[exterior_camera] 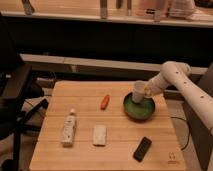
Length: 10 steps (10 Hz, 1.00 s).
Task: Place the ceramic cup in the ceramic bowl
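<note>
Right of centre, the gripper [146, 91], closed on the cup [138, 92], hangs over the bowl [131, 111]; off-centre release could tip the cup out

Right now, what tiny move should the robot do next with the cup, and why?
Probably ease the ceramic cup down toward the middle of the ceramic bowl: the pincer is beside the cup, and the cup shows over the bowl's far rim.
</note>
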Each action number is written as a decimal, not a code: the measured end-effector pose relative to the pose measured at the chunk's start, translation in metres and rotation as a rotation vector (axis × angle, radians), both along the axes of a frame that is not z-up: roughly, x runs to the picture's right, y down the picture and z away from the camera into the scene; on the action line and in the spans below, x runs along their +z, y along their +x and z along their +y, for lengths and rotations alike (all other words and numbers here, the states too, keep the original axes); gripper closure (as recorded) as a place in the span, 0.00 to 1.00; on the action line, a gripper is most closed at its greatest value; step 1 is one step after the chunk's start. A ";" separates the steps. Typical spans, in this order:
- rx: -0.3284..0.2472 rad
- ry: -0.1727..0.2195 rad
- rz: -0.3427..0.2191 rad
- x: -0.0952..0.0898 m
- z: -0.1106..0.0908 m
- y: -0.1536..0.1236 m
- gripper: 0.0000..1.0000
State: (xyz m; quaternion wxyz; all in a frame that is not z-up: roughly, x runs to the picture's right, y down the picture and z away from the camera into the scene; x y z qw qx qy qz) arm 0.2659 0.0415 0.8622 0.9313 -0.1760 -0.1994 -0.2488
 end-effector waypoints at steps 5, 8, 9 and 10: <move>0.000 0.004 -0.003 0.003 0.000 0.001 0.96; -0.002 0.003 -0.005 0.005 0.000 0.001 0.96; -0.002 0.004 -0.006 0.006 0.000 0.001 0.96; -0.002 0.003 -0.007 0.007 0.001 0.000 0.96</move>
